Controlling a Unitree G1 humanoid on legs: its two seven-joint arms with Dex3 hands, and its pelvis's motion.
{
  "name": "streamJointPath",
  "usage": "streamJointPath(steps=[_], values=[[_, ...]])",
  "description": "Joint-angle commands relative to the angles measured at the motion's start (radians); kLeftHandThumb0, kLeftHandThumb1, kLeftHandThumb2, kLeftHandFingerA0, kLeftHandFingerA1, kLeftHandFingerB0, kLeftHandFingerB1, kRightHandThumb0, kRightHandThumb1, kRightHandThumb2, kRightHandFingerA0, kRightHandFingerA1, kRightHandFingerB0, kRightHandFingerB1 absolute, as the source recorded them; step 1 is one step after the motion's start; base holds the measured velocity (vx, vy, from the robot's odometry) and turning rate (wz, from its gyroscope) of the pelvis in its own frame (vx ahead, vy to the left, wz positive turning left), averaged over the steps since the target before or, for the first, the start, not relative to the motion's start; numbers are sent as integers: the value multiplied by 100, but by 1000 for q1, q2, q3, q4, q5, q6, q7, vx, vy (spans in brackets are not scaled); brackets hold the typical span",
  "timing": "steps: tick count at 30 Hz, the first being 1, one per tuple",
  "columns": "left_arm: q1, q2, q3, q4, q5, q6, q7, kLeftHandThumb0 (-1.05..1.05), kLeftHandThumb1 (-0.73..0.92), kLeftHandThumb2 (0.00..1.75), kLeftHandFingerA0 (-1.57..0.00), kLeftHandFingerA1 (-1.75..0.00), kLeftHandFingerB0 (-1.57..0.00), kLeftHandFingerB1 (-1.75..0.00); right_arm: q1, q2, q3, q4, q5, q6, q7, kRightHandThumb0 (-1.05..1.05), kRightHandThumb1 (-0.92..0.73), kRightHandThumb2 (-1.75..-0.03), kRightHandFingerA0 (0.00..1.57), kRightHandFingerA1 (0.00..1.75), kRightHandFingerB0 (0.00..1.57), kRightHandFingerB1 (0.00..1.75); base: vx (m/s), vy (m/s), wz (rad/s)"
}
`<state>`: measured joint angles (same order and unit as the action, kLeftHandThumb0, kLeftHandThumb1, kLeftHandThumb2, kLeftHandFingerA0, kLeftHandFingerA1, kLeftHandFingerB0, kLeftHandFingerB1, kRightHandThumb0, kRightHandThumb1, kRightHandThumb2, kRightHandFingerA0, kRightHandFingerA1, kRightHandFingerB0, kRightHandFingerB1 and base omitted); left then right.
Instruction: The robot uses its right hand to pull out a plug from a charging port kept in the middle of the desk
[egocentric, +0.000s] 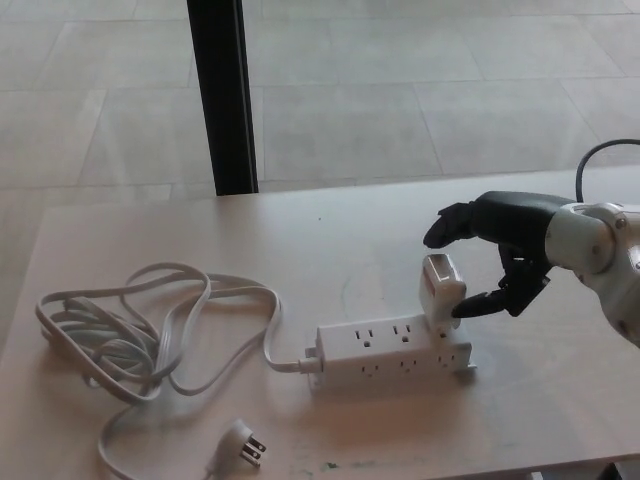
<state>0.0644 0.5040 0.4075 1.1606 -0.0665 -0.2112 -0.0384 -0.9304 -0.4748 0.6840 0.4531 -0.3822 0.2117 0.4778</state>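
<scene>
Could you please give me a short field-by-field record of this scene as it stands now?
surface: desk
power strip: white, lying mid-desk
plug adapter: white block seated in the strip's right end, tilted
right robot hand: fingers arched over the adapter, thumb at its right side; firm grip not confirmed
cord: coiled at left, pronged end loose near front edge
left robot hand: not in view

The white plug (443, 292), a chunky adapter block, is sitting in the right end of the white power strip (392, 352), tilting a bit to the left. The strip is lying flat mid-bench, its pale cord (150, 330) trailing off left into a loose tangle.
</scene>
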Motion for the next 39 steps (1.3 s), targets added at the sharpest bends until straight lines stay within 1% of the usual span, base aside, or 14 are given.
streamJointPath(steps=[1,2,3,4,5,17,21,22,23,33,34,35,36,39], values=[[8,13,13,0,-31,-21,-10,-63,60,59,-79,-62,-65,-47,-12,20,-20,-5,-76,-26,5,-80,-54,-63,74,168,25,33,0,0,0],[8,14,11,0,-29,-21,-10,-63,60,59,-80,-64,-68,-48,-11,23,-22,-5,-79,-26,4,-90,-45,-73,82,158,24,37,0,0,0],[6,14,9,0,-27,-17,-3,-64,60,59,-81,-64,-68,-48,-8,29,-28,-9,-86,-20,7,-81,-56,-58,79,167,26,33,0,0,0],[7,15,4,2,-23,-23,-3,-64,60,59,-81,-64,-68,-48,-6,32,-30,-9,-91,-21,7,-88,-45,-71,82,160,23,37,0,0,0],[9,15,4,2,-25,-30,-11,-63,61,59,-78,-63,-69,-49,-1,34,-36,-10,-94,-23,6,-81,-56,-58,78,168,26,33,0,0,0],[10,10,-2,-11,-35,-24,-19,-63,61,59,-77,-65,-66,-48,7,25,-43,63,-153,-57,42,-83,-59,-58,72,156,26,34,0,0,0],[12,10,-6,-20,-34,-19,-16,-61,62,59,-75,-61,-69,-48,-4,26,-51,94,-171,-53,52,-83,-56,-65,70,168,27,32,0,0,0],[12,9,-2,-17,-38,-18,-15,-62,62,59,-77,-64,-69,-48,-1,23,-56,90,-171,-48,62,-85,-48,-89,90,143,22,42,0,0,0],[12,10,-3,-16,-38,-20,-17,-62,62,59,-78,-64,-68,-47,1,24,-58,95,-173,-54,58,-82,-56,-63,69,172,29,32,0,0,0],[24,13,-12,-24,-36,-40,-27,-65,64,60,-75,-63,-67,-48,34,55,-83,70,-181,-71,53,-80,-54,-62,69,168,32,33,0,0,0],[21,12,-6,-22,-46,-35,-36,-65,64,60,-75,-60,-67,-48,42,65,-93,66,-172,-84,39,-92,-52,-90,84,141,32,43,0,0,0],[18,14,-7,-18,-43,-30,-30,-66,64,60,-76,-60,-68,-49,44,71,-98,66,-168,-88,40,-88,-51,-89,81,137,33,44,0,0,0],[17,15,-10,-18,-40,-26,-27,-66,65,60,-76,-58,-66,-46,49,75,-109,67,-153,-110,40,-73,-53,-63,68,162,42,36,0,0,0],[21,14,-13,-25,-36,-28,-24,-67,67,60,-77,-59,-65,-46,54,82,-116,60,-162,-113,43,-74,-55,-63,69,163,41,40,0,0,0]])
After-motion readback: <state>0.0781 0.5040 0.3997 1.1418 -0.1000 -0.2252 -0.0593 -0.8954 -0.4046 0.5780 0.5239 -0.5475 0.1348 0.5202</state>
